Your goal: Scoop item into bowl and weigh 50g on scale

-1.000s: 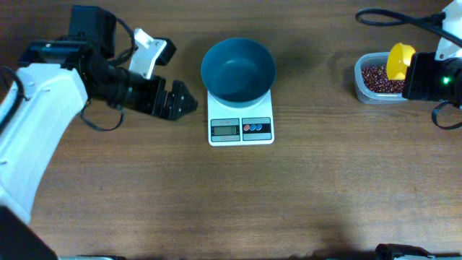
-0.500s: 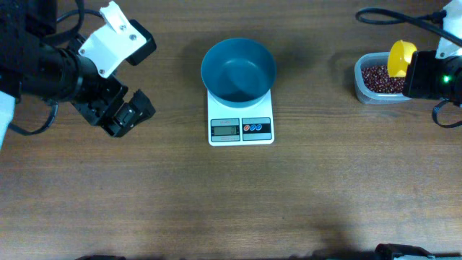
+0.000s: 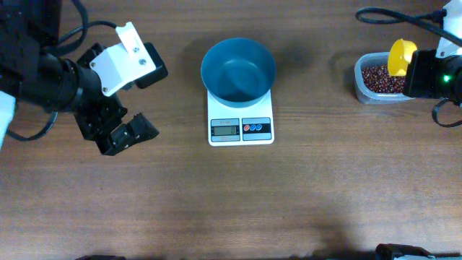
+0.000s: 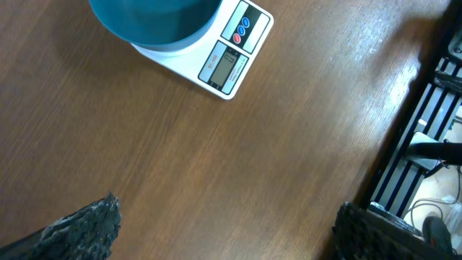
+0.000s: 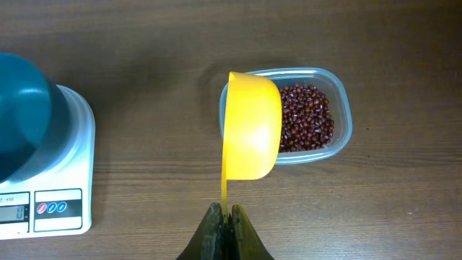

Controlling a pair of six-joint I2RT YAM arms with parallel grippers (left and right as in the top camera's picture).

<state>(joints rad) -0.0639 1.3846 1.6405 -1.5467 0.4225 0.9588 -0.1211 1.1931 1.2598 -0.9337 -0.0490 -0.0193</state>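
Centre of the counter [image 3: 238, 209], we have the blue bowl [image 3: 238, 70] sitting squarely on the white scale [image 3: 241, 128], its inside showing plain blue. The scale's grey display and small coloured buttons face the near edge, but the reading is too small for us to make out.

Over on the left, the left claw [image 3: 128, 135] hangs above bare wood, well apart from the scale and a little nearer to us than the bowl. From its wrist camera we see one dark ribbed finger [image 4: 86, 224] at each bottom corner of the view with a broad stretch of wood between them. So that claw is spread wide and grips nothing.

Now to the far right, where the beans [image 3: 379, 78] are. They lie as a loose reddish-brown heap in the clear tub [image 3: 359, 81], well away from the bowl. The right claw [image 5: 224, 220] is pinched tight on the thin handle of the yellow scoop [image 5: 250, 126]. The scoop's cup hangs over the tub's left side and covers that end of the heap from the wrist view. From overhead we see the cup's bare yellow inside, so we can tell it carries no beans. A black cable [image 3: 390, 16] loops along the far edge behind the tub.
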